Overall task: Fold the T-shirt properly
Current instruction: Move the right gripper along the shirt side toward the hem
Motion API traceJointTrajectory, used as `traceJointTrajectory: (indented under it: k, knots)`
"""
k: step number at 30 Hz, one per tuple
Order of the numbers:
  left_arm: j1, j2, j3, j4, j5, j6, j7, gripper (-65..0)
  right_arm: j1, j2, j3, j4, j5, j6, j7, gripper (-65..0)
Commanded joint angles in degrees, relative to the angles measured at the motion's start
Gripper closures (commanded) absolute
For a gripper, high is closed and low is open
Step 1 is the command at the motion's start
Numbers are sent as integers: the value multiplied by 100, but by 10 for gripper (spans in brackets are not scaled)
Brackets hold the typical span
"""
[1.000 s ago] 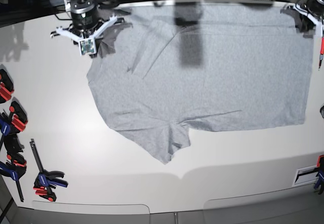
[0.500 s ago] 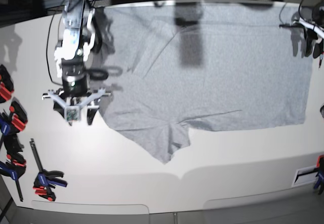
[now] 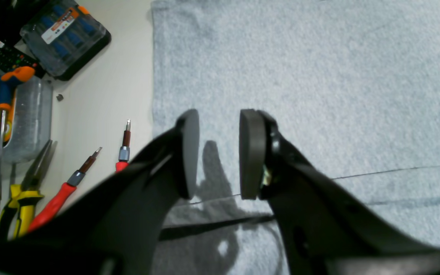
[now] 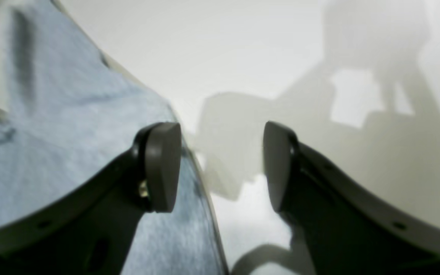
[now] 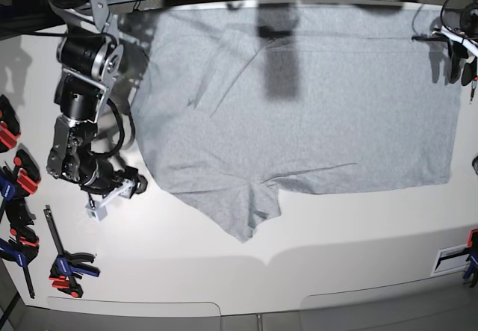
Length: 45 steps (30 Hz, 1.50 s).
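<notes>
The light grey T-shirt (image 5: 314, 114) lies spread flat on the white table, plain side up, with one sleeve pointing at the front edge. My right gripper (image 5: 112, 195) hangs low beside the shirt's left edge. In the right wrist view it (image 4: 220, 152) is open wide, one pad over the shirt (image 4: 52, 133) and the other over bare table, nothing between them. My left gripper (image 5: 457, 56) is at the shirt's far right corner. In the left wrist view it (image 3: 220, 130) is open over the cloth (image 3: 319, 76) near its edge, holding nothing.
Red, black and blue clamps (image 5: 19, 189) (image 5: 71, 265) line the table's left edge. Beside the shirt's edge lie red-handled screwdrivers (image 3: 86, 172), yellow pliers (image 3: 25, 191) and a bit case (image 3: 65, 36). A label (image 5: 452, 258) sits at the front right.
The right arm swung from the shirt's far left corner down along its left edge, and its gripper opened. The left gripper opened partway above the far right corner and rose a little.
</notes>
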Motion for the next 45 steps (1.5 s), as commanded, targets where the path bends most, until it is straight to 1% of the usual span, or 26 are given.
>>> traceJointTrajectory:
  k: [1, 4, 7, 11, 17, 19, 20, 21, 22, 24, 25, 27, 28, 29, 31, 32, 35, 38, 42, 45]
  knots:
    - [20, -94, -63, 72, -72, 48, -140, -163, 190, 37, 2, 15, 111, 50, 59, -328]
    - [20, -94, -63, 72, -72, 46, -140, -164, 101, -50, -50, -28, 127, 52, 13, -328]
    - [20, -94, -63, 72, -72, 46, -234, -164, 57, -168, -260, -28, 153, 52, -20, -328]
    - [20, -94, -63, 74, -72, 46, -721, -164, 59, -302, -638, -28, 151, 50, -24, -327]
    - [20, -94, -66, 74, -70, 44, -737, -164, 57, -459, -1102, -28, 127, 26, -61, -327]
    - [17, -94, -63, 74, -70, 44, -737, -164, 57, -487, -1161, -28, 125, -28, -59, -310]
    - [17, -94, -63, 74, -70, 44, -737, -164, 59, -496, -1161, -28, 111, -37, -59, -286]
    - [17, -94, -66, 74, -68, 44, -732, -164, 59, -503, -1154, -28, 107, -37, -59, -248]
    - [20, -96, -66, 74, -68, 46, -732, -164, 57, -505, -1150, -28, 109, -37, -59, -192]
    - [4, -101, -66, 74, -68, 46, -732, -164, 57, -505, -1150, -28, 111, -37, -9, -40]
    - [-44, -103, -66, 72, -68, 44, -726, -164, 57, -507, -1150, -28, 111, -37, 94, 0]
    - [-236, -131, -66, 39, -68, 48, -614, -164, 37, -520, -1152, -26, 114, -33, 326, 0]
    - [-396, -164, -63, -13, -68, 144, -520, -164, 28, -527, -1152, -26, 109, -33, 391, 0]
    - [-586, -208, -63, -98, -76, 404, -417, -164, 28, -535, -1152, -26, 109, -31, 411, 0]
    - [-1054, -282, -63, -380, -157, 918, -387, -164, 28, -538, -1152, -26, 107, -31, 404, 0]
    - [-1303, -350, -59, -590, -234, 997, -385, -164, 26, -533, -1152, -26, 98, -31, 400, 0]
    - [-2100, -673, 55, -1491, -551, 988, -387, -164, 26, -538, -1152, -26, -98, -33, 396, 0]
    - [-3110, -1062, 424, -2780, -656, 988, -391, -164, 26, -535, -1152, -26, -197, -33, 420, 0]
    - [-4756, -1506, 1283, -4900, -782, 984, -483, -164, 26, -538, -1152, -26, -192, -33, 428, 0]
    - [-5984, -1611, 2061, -6531, -763, 966, -713, -164, 28, -538, -1152, -26, -190, -33, 431, 0]
